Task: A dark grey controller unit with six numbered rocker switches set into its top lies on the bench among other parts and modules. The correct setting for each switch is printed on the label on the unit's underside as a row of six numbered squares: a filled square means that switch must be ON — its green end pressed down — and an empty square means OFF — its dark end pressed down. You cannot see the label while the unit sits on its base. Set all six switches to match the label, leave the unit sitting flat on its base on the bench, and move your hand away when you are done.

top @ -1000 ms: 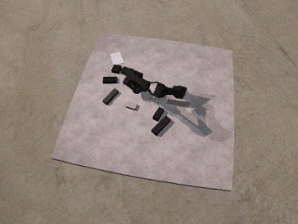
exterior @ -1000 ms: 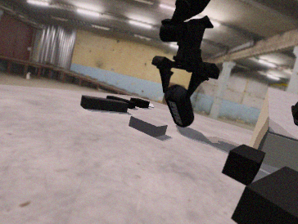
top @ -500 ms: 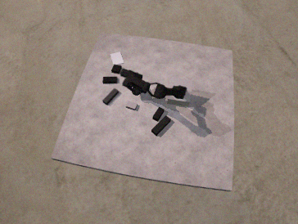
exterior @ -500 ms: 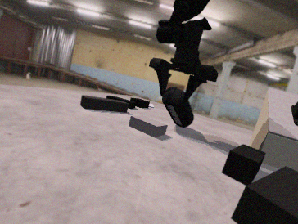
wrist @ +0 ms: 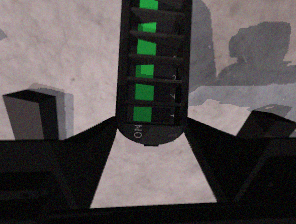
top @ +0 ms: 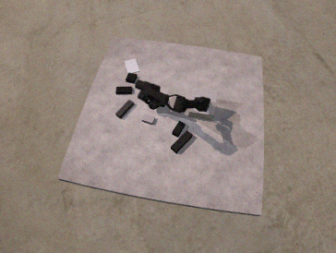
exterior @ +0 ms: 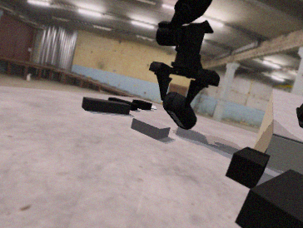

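Note:
The dark grey controller unit [exterior: 180, 111] [wrist: 153, 131] is held between the fingertips of my gripper [exterior: 176, 101] [wrist: 150, 120], tilted and above the bench [top: 115, 157] [exterior: 62, 166]. My gripper is shut on the unit's sides near one end. In the wrist view its switch face is toward the camera; the far end is cut off by the frame. Green parts show on all the rockers in view, with ON printed at the near end; which ends are pressed is not clear. In the exterior view a face with faint pale marks shows, too small and dark to read.
A grey bracket-like part [top: 149, 120] [exterior: 150, 129] lies near the unit. Dark blocks [top: 124, 90] [exterior: 106, 105] and a white square [top: 131, 66] lie beyond. Two black blocks [top: 178, 128] [top: 182, 141] stand toward the front; a grey bar [top: 199, 116] lies beneath the arm.

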`<action>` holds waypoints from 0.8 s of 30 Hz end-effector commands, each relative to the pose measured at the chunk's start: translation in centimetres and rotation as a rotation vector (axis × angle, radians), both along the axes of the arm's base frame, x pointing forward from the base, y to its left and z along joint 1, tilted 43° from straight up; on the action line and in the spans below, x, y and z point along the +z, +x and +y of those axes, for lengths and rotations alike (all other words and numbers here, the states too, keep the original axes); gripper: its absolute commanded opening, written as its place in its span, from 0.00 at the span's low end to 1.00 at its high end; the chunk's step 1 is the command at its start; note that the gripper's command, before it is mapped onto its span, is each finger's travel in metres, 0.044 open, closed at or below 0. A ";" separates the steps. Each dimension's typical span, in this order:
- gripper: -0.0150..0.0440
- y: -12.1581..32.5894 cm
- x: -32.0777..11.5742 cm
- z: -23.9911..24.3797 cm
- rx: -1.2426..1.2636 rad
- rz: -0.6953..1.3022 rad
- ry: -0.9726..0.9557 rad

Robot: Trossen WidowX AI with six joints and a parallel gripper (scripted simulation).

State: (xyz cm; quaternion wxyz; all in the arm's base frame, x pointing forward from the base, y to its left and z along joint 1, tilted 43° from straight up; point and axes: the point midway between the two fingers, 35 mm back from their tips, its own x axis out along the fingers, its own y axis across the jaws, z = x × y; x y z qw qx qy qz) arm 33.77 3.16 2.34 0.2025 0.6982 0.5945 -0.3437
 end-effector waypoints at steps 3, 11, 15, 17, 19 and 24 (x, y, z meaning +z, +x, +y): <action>0.83 -0.3 -0.5 0.3 -0.004 0.018 -0.013; 0.83 -0.2 -0.7 0.9 -0.004 0.018 -0.012; 0.83 -0.2 -0.7 1.2 -0.004 0.018 -0.012; 0.83 -0.1 -0.8 1.3 -0.004 0.018 -0.012; 0.83 -0.1 -0.8 1.5 -0.004 0.018 -0.012; 0.83 -0.1 -1.0 1.8 -0.004 0.018 -0.012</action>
